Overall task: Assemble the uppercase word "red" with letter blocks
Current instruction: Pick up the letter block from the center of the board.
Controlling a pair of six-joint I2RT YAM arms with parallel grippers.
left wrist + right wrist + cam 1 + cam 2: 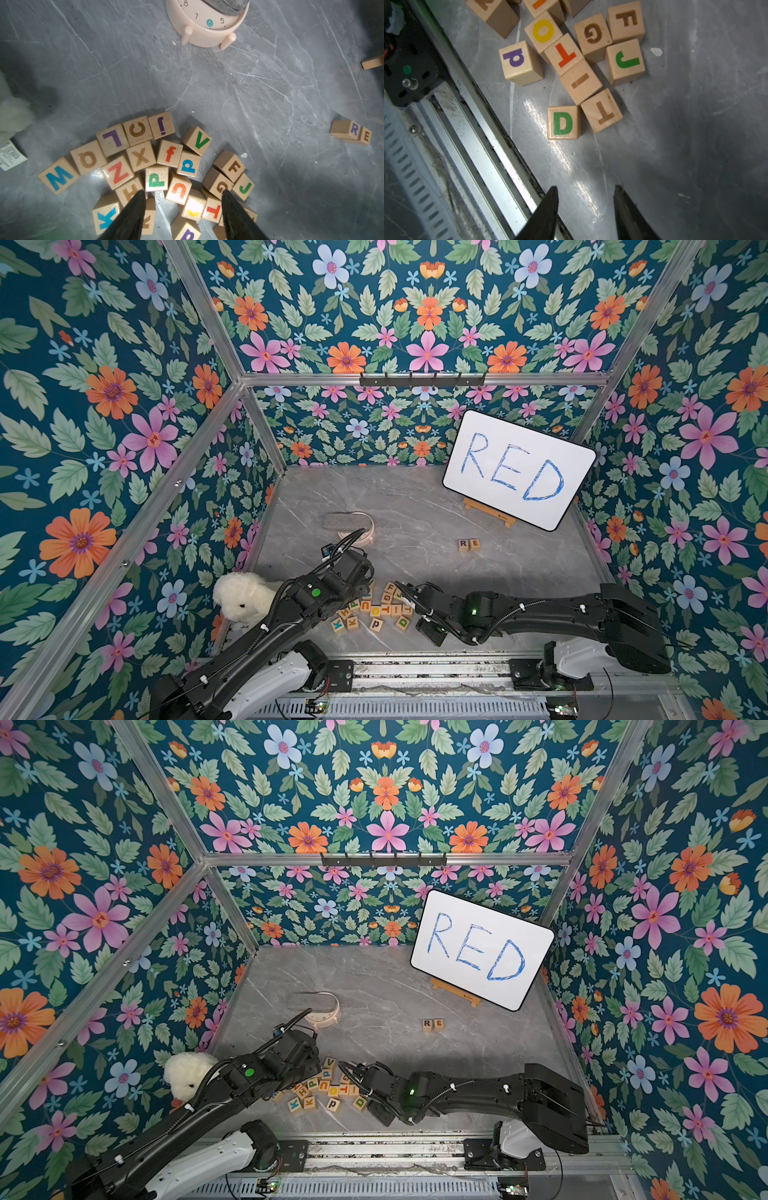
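Observation:
The R block [464, 545] and E block [475, 544] stand side by side on the grey table, right of centre; the left wrist view shows them as R [354, 129] and E [366, 136]. The green D block [402, 622] [563, 122] lies at the right end of a pile of letter blocks [374, 608]. My right gripper [586, 188] is open and empty, about two block widths short of the D, next to the front rail. My left gripper [182, 197] hangs open over the pile and holds nothing. In both top views its own wrist hides it.
A white board [519, 468] with "RED" in blue leans on a small wooden easel at the back right. A pink clock [361, 533] with a grey cloth on it lies behind the pile. A white plush toy [241, 597] sits at the left. A metal rail [415, 672] runs along the front.

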